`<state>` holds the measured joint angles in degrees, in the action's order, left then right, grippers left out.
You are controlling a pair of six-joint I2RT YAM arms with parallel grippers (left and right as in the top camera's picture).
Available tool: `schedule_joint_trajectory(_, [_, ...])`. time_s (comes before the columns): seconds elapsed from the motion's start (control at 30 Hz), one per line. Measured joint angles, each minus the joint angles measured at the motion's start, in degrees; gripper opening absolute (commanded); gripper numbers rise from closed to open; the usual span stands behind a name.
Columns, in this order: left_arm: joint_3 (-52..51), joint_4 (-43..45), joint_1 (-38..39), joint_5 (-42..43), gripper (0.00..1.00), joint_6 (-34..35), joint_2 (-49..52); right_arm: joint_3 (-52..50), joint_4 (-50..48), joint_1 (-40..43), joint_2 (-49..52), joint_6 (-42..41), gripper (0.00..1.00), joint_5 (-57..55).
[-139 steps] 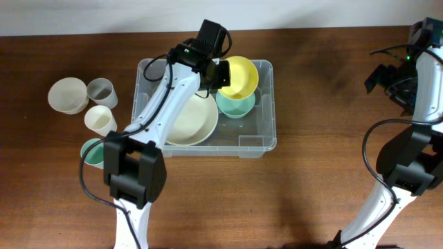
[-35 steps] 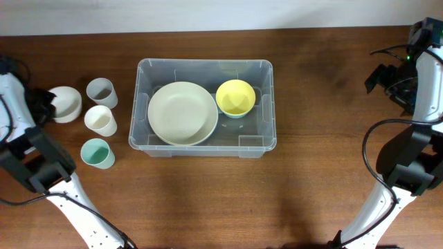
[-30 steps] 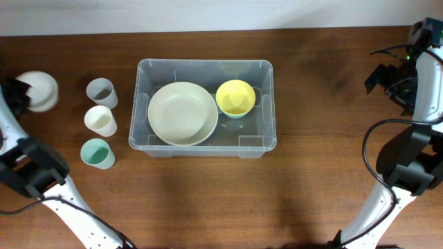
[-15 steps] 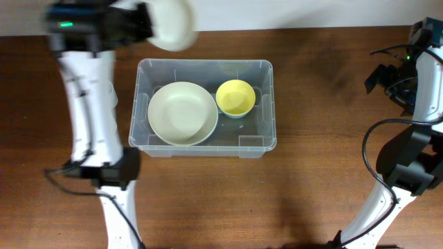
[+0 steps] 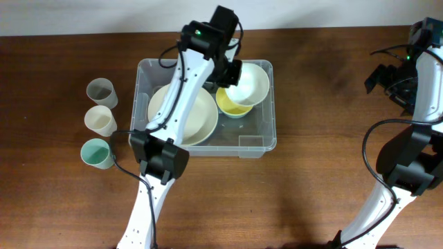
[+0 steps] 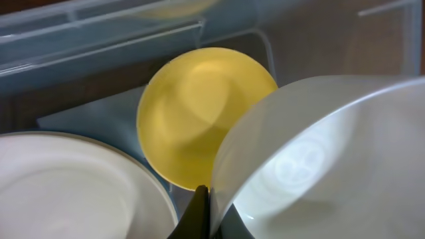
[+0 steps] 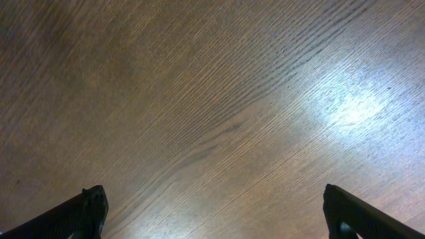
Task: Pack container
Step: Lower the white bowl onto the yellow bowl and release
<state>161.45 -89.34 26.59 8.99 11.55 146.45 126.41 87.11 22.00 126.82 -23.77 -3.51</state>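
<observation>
The left gripper (image 5: 232, 71) hangs over the far right part of the container (image 5: 271, 119), its jaws closed on the rim of a white bowl (image 5: 250, 83). In the left wrist view one dark finger (image 6: 199, 211) presses against the outside of the bowl's edge, and the bowl (image 6: 332, 166) spreads out to the right of the gripper (image 6: 208, 214), tilted, with its hollow facing the camera. The container lies directly beneath this gripper: a clear plastic bin on the brown table (image 5: 311, 194), with its walls (image 6: 99, 46) showing beyond the fingers.

Just below the held bowl, and partly covered by it, a yellow bowl (image 5: 232, 108) sits in a teal bowl on the container's floor; from the wrist it (image 6: 199, 113) appears ahead of the fingers. A large cream plate (image 5: 197, 121) lies inside the container on the gripper's near-left side, close beside the yellow bowl. Whether the white bowl touches the yellow one cannot be told.

Well off to the left of the gripper, outside the container, stand a grey cup (image 5: 101, 90), a cream cup (image 5: 101, 120) and a teal cup (image 5: 95, 153) in a column.

The right gripper (image 7: 218, 216) is spread wide with nothing between its fingers, above bare wood (image 7: 199, 99), and the container is well apart from it.
</observation>
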Motion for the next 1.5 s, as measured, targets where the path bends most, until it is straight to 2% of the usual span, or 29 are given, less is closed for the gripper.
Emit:
schedule_joint_trajectory(0.53, [0.0, 0.9, 0.2, -3.7, 0.01, 0.5, 5.5, 0.0, 0.0, 0.0, 0.0, 0.0, 0.99, 0.0])
schedule_joint_trajectory(0.9, [0.0, 1.1, -1.4, -6.5, 0.02, 4.1, 5.9, 0.0, 0.0, 0.0, 0.0, 0.0, 0.99, 0.0])
schedule_joint_trajectory(0.97, [0.0, 1.1, -1.7, -6.5, 0.13, 4.1, 5.9, 0.0, 0.0, 0.0, 0.0, 0.0, 0.99, 0.0])
schedule_joint_trajectory(1.0, [0.0, 1.1, -1.7, -6.7, 0.24, 4.2, 5.9, 0.0, 0.0, 0.0, 0.0, 0.0, 0.99, 0.0])
schedule_joint_trajectory(1.07, [0.0, 1.0, -1.8, -6.7, 0.39, 4.3, 5.9, 0.0, 0.0, 0.0, 0.0, 0.0, 0.99, 0.0])
schedule_joint_trajectory(1.13, [0.0, 1.0, -1.8, -6.7, 0.61, 4.6, 5.9, 0.0, 0.0, 0.0, 0.0, 0.0, 0.99, 0.0])
schedule_joint_trajectory(1.17, [0.0, 1.0, -1.7, -6.7, 0.66, 4.8, 5.9, 0.0, 0.0, 0.0, 0.0, 0.0, 0.99, 0.0])
schedule_joint_trajectory(1.2, [0.0, 1.0, -1.7, -6.7, 0.79, 4.9, 5.9, 0.0, 0.0, 0.0, 0.0, 0.0, 0.99, 0.0])
schedule_joint_trajectory(1.23, [0.0, 1.0, -1.7, -6.7, 0.81, 4.9, 5.9, 0.0, 0.0, 0.0, 0.0, 0.0, 0.99, 0.0])
schedule_joint_trajectory(1.33, [0.0, 1.1, -1.7, -6.7, 0.80, 5.0, 5.9, 0.0, 0.0, 0.0, 0.0, 0.0, 0.99, 0.0])
schedule_joint_trajectory(1.37, [0.0, 1.1, -1.7, -6.7, 0.77, 5.0, 5.9, 0.0, 0.0, 0.0, 0.0, 0.0, 0.99, 0.0])
schedule_joint_trajectory(1.4, [0.0, 1.1, -1.7, -6.7, 0.68, 5.0, 5.9, 0.0, 0.0, 0.0, 0.0, 0.0, 0.99, 0.0])
schedule_joint_trajectory(1.43, [0.0, 1.1, -1.7, -6.7, 0.51, 4.9, 5.9, 0.0, 0.0, 0.0, 0.0, 0.0, 0.99, 0.0])
schedule_joint_trajectory(1.5, [0.0, 1.1, -1.7, -6.7, 0.07, 5.1, 5.9, 0.0, 0.0, 0.0, 0.0, 0.0, 0.99, 0.0])
